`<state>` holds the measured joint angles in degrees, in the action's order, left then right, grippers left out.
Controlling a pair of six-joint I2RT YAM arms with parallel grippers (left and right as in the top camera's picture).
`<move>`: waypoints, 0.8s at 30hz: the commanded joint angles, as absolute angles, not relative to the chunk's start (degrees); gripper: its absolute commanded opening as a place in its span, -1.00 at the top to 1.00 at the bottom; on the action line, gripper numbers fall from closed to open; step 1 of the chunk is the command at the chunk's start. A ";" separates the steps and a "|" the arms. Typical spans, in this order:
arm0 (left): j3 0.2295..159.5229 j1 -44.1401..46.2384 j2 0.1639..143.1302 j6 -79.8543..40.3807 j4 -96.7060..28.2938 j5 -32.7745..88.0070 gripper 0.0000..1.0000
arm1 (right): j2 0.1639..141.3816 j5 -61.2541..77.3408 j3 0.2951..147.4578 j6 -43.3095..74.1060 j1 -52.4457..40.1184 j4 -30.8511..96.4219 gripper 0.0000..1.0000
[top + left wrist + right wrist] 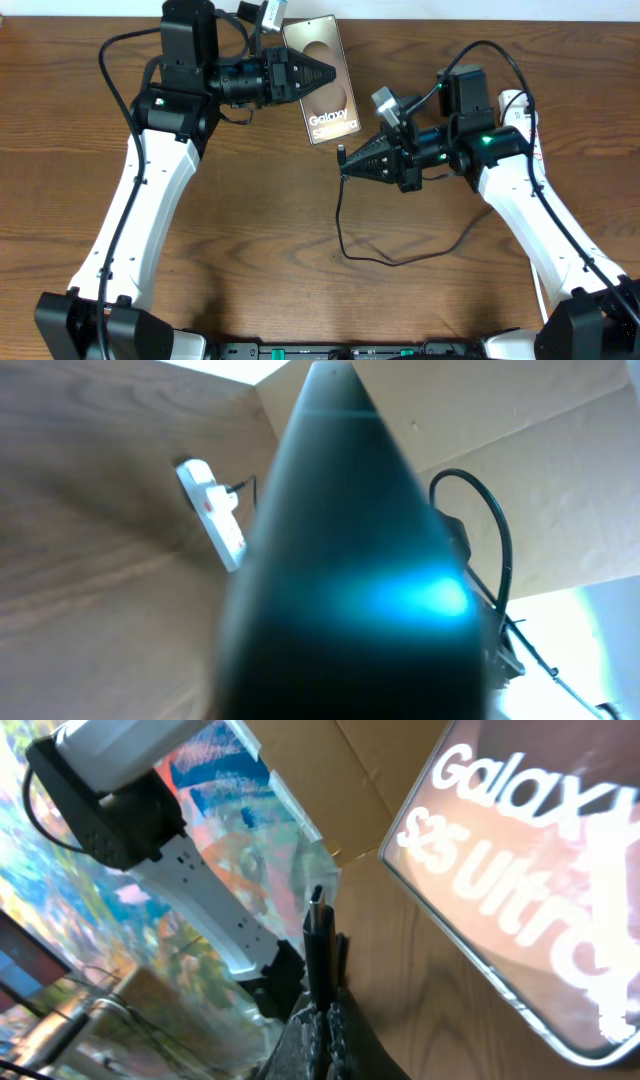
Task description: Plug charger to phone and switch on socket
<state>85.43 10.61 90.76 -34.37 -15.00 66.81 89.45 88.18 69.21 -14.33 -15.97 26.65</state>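
Hiding most of the socket (516,101) — right arm (505,185).

Wooden table (300,300), charger cable (340,215) looped on it; white socket (514,101) at far right

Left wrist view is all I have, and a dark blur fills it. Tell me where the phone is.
Observer: The phone shows face up in the air above the far middle of the table. The left end effector grips its edge.
Operator: Report the charger.
Observer: The right end effector is shut on the charger. Its plug tip is bare, just short of the phone's near edge.
Operator: Give me the cable's run.
Observer: It loops slack on the table in front of the right arm.
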 commanded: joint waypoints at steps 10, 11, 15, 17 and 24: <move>83.48 10.50 92.77 -42.52 -17.82 68.20 0.85 | 89.25 89.54 69.52 -18.63 -16.08 45.63 0.98; 82.67 10.50 92.82 -42.52 -17.67 68.18 0.85 | 89.25 89.54 69.52 -20.29 -16.05 48.36 0.98; 77.45 10.37 92.86 -43.03 -11.38 68.51 0.85 | 89.25 89.54 69.52 -28.62 -15.68 57.98 0.98; 74.22 10.39 92.86 -46.02 -6.52 69.01 0.85 | 89.25 89.54 69.52 -33.80 -14.92 64.38 0.98; 71.57 10.37 92.86 -62.24 10.28 72.34 0.85 | 89.25 89.52 69.52 -32.71 -10.79 65.95 0.98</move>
<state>70.32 10.59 93.34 -52.40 3.53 67.85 89.52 87.92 69.28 -31.92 -12.67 66.32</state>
